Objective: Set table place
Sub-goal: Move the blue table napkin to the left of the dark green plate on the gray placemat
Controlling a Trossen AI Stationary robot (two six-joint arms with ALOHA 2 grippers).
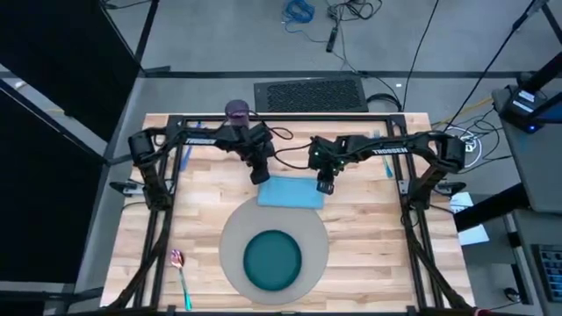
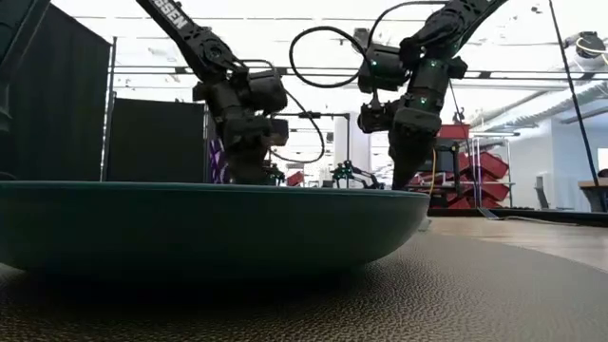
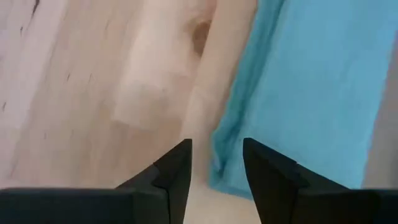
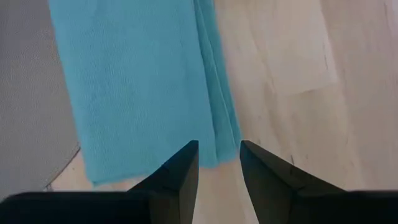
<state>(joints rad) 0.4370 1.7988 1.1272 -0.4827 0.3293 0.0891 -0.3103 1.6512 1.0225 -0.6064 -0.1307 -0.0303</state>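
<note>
A light blue napkin (image 1: 291, 193) lies flat on the table (image 1: 378, 230), its near edge over the far rim of the round grey mat (image 1: 230, 237). A teal plate (image 1: 272, 261) rests on the mat. My left gripper (image 3: 216, 163) stands open over the napkin's far left corner (image 3: 217, 174). My right gripper (image 4: 219, 160) stands open over its far right corner (image 4: 217, 152). In the low view the plate (image 2: 209, 228) hides both grippers' fingertips. A purple cup (image 1: 235, 110) stands at the far edge. A pink-bowled, green-handled spoon (image 1: 180, 270) lies near left.
Blue cutlery lies under each arm, one piece at the far left (image 1: 186, 154) and one at the far right (image 1: 386, 161). Black frame bars (image 1: 158, 219) run along the table's left and right sides. Bare wood shows on either side of the mat.
</note>
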